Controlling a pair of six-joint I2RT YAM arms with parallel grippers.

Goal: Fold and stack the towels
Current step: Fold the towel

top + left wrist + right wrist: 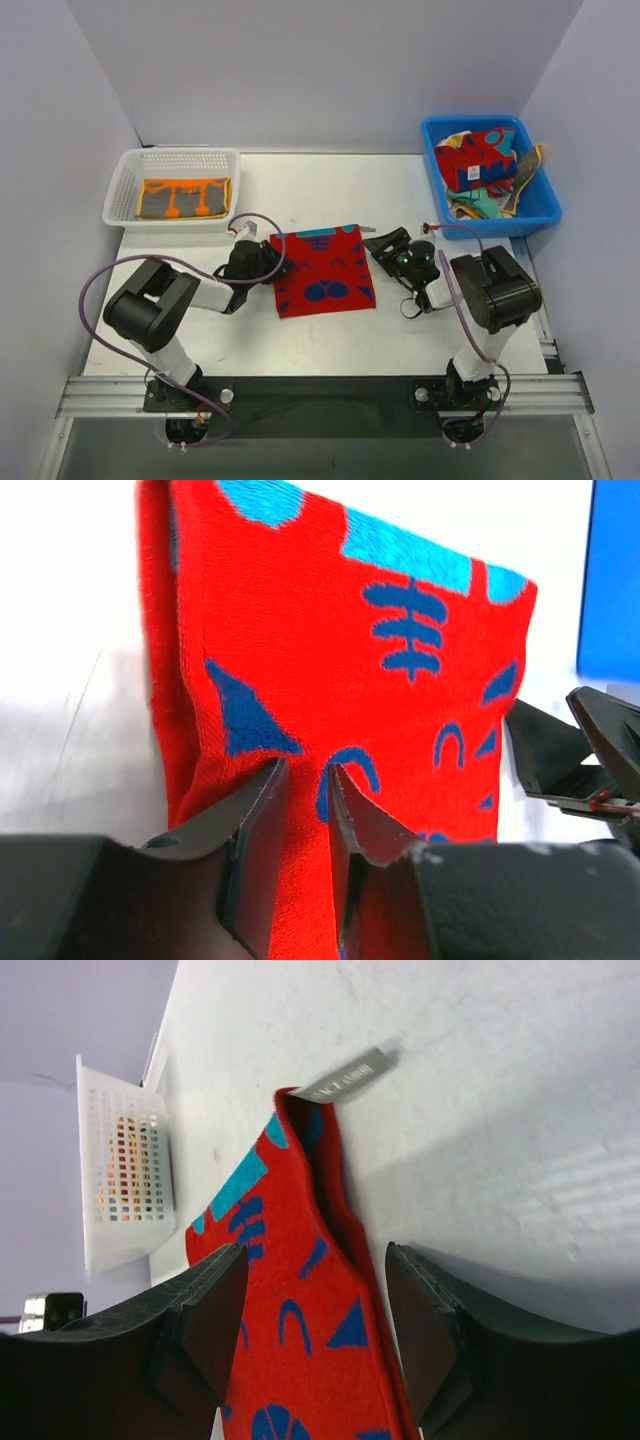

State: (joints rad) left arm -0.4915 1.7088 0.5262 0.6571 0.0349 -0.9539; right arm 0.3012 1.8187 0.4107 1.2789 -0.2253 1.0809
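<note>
The red towel (323,270), with its blue and teal shapes, lies in the middle of the counter (300,340) between the two arms. It looks already doubled over: in the right wrist view two layers show at its far corner, where a small grey label (348,1076) sticks out. The left fingers (255,820) are parted at the towel's left edge, with red cloth showing in the narrow slot between them. The right fingers (205,1320) stand released and wide apart, straddling the towel's right edge without squeezing it.

An orange towel (185,197) lies folded in the white basket (125,185) at the upper left of the overhead view. The jumbled towels (485,160) sit in the blue bin (540,205) at the upper right.

I'd judge this as mid-fold on the red one, with one towel put away and several to go. The next move seems to call for both hands to close on their edge so both sides lift together. The two arms could then carry that edge over evenly for another fold. If only the left side pulls, the cloth will likely drag and skew.
</note>
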